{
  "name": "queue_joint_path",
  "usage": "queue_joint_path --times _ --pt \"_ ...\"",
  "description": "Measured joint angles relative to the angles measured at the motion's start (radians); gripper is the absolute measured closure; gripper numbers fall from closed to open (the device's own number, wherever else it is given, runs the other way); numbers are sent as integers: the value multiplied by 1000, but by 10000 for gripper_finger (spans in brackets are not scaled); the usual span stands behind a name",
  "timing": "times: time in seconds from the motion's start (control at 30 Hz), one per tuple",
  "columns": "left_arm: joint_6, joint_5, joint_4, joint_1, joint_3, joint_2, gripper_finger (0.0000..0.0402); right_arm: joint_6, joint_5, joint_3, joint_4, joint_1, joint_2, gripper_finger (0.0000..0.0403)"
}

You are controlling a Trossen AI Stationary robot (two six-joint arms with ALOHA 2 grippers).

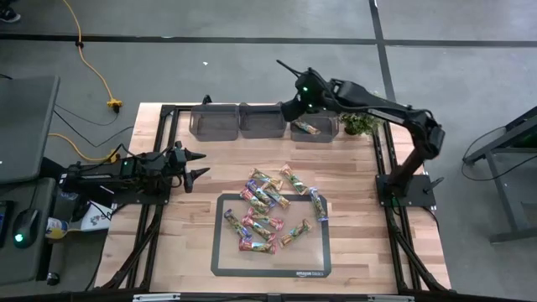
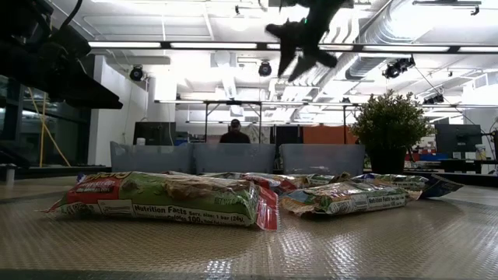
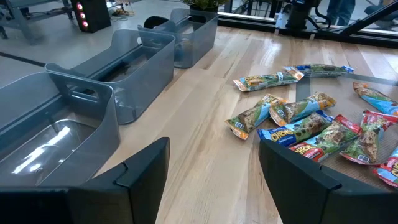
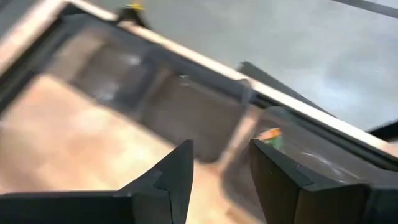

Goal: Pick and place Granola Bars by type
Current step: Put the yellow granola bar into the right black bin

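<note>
A: Nearest the low camera lies a green-wrapped granola bar (image 2: pixel 163 199), "Nutrition Facts" readable on it. The mat (image 1: pixel 220 252) under the granola bars (image 1: pixel 273 210) reads "amazon basics".

B: And the arms?

A: The right gripper (image 1: pixel 294 107) hangs above the right-hand grey bin (image 1: pixel 313 132), fingers partly apart, empty. The left gripper (image 1: pixel 198 164) rests left of the mat, jaws wide, empty.

B: The bins?

A: One green-tan bar (image 1: pixel 307 127) lies in that right-hand bin; the middle bin (image 1: pixel 261 122) and left bin (image 1: pixel 213 122) look bare.

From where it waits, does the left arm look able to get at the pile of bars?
Probably yes. The left gripper sits open at the table's left side, and only bare wood lies between it and the nearest granola bars. The right gripper is off above the bins.
</note>
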State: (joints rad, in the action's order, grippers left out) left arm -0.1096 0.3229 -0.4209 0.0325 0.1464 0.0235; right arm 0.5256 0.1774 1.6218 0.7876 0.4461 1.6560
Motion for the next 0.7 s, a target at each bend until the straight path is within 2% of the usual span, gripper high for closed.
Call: queue_joint_path --times 0.23,0.4,0.6,0.7 --pt "0 0 0 0 0 0 159 -21 -58 0 0 -170 -74 262" --pt "0 0 0 0 0 0 159 -108 -89 0 3 -313 -74 262" --pt "0 0 0 0 0 0 159 -222 -70 0 9 -475 -67 262" --pt "0 0 0 0 0 0 159 -239 -19 0 10 -543 -67 263"
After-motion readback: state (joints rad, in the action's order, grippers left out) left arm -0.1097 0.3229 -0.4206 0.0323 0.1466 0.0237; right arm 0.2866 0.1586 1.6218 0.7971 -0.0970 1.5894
